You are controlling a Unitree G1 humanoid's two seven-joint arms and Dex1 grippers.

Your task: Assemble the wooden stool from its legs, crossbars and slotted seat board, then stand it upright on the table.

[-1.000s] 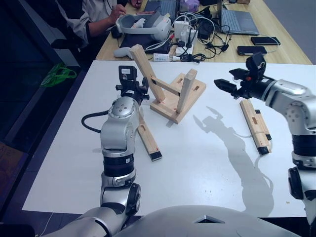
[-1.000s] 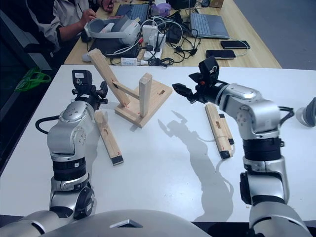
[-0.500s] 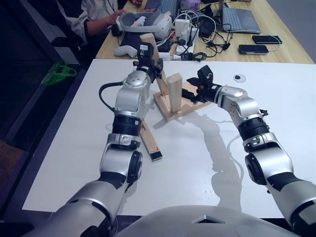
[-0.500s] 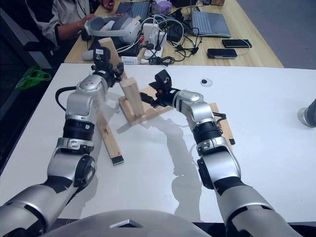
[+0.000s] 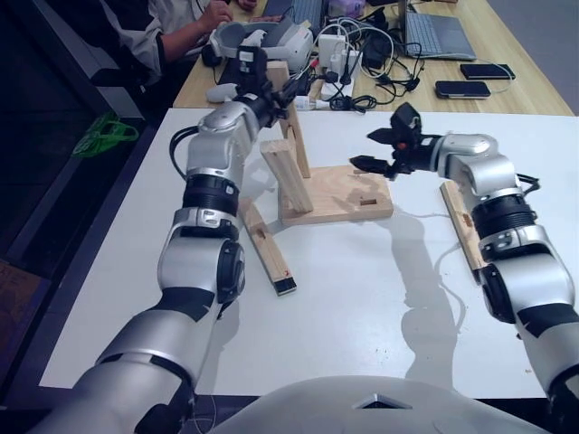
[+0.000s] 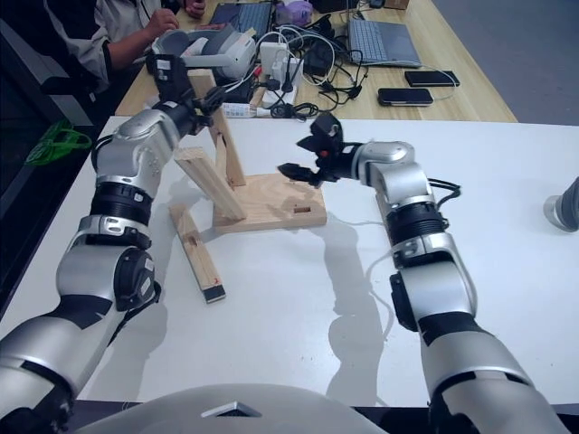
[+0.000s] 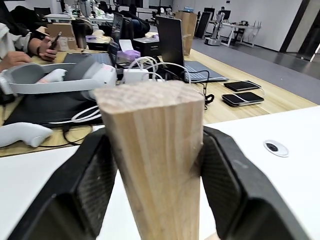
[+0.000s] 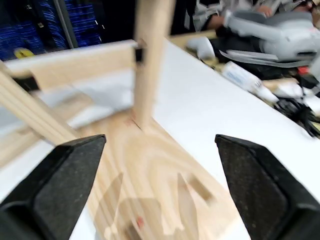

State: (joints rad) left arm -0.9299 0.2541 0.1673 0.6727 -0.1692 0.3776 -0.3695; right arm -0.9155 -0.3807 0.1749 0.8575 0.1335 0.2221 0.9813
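Progress check on the stool: we'd call it roughly half built. The seat board [image 5: 348, 201] lies flat on the table [image 5: 362, 307] with its underside up. Two legs rise from its left end: a far leg [image 5: 296, 145] and a nearer leg [image 5: 288, 179], both leaning a bit. What looks like a crossbar [image 8: 80, 65] ties the two together.

The left gripper [image 7: 155, 185] is clamped on the top end of the far leg, one pad pressed on each side of the wood. The right gripper [image 5: 366, 151] hovers just over the far edge of the board with its fingers spread wide, holding nothing.

What's left, as far as we can judge:
- One loose leg [image 5: 269, 256] lies on the table just left of the board, near the standing pair.
- Another loose leg [image 5: 463, 226] lies on the right, beside the right arm.
- Both need seating in the open slots at the board's right end (we can see at least one slot there).
- Any remaining crossbars have to go in too.
- Then the whole stool gets flipped onto its feet.
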